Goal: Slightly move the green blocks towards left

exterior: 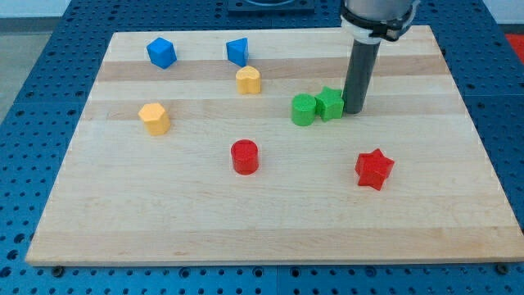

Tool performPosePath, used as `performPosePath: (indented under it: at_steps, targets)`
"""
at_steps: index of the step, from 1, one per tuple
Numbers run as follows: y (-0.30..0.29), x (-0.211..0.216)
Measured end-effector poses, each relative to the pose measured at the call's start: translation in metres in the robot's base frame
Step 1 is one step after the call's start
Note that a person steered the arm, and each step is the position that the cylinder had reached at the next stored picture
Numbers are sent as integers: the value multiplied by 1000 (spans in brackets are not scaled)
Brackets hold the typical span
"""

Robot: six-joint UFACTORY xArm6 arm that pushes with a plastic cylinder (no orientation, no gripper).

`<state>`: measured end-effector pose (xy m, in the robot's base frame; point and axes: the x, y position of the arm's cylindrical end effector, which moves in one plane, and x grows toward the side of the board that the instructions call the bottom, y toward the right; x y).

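Two green blocks sit side by side right of the board's middle: a green cylinder (303, 109) and a green star-like block (330, 103), touching each other. My tip (355, 110) stands on the board just to the right of the green star block, against or almost against its right side. The dark rod rises from it to the top of the view.
A blue cube (161, 52) and a blue block (237, 51) lie near the top left. A yellow block (249, 80) lies left of the greens, a yellow hexagon (154, 118) further left. A red cylinder (244, 156) and a red star (374, 169) lie lower. The wooden board (270, 238) ends on all sides.
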<state>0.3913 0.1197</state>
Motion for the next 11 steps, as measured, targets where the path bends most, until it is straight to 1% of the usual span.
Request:
performPosePath:
  at_steps: [3,4,5,7,8,9,10,11]
  targets:
    - [-15,2]
    - [-7,0]
    - [16,-15]
    - [28,-59]
    - [20,-71]
    - [-3,-71]
    - [-22,-70]
    - [-29,-56]
